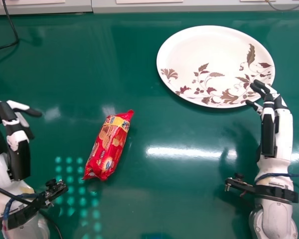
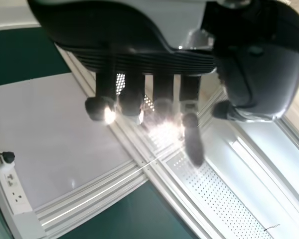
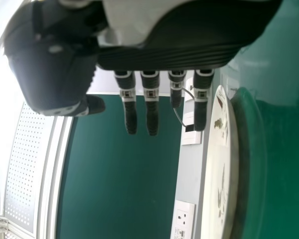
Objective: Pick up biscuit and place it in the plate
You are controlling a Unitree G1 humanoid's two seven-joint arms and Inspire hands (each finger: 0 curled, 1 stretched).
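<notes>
In the head view a red biscuit packet (image 1: 108, 145) lies tilted on the green table, left of centre. The white oval plate (image 1: 214, 59) with a leaf pattern lies at the back right, holding nothing. My left hand (image 1: 15, 134) is to the left of the packet, apart from it, its fingers relaxed; its fingers (image 2: 133, 94) hang straight or slightly bent in the left wrist view. My right hand (image 1: 268, 119) is by the plate's near right rim, fingers extended; the right wrist view has the hand (image 3: 151, 99) open beside the plate (image 3: 222, 164).
Both hands are over the green table (image 1: 159, 199). A black cable (image 1: 12, 30) lies at the back left, and another runs along the left forearm. White trunking (image 1: 154, 6) borders the table's far edge. Sockets (image 3: 183, 219) stand beyond the plate.
</notes>
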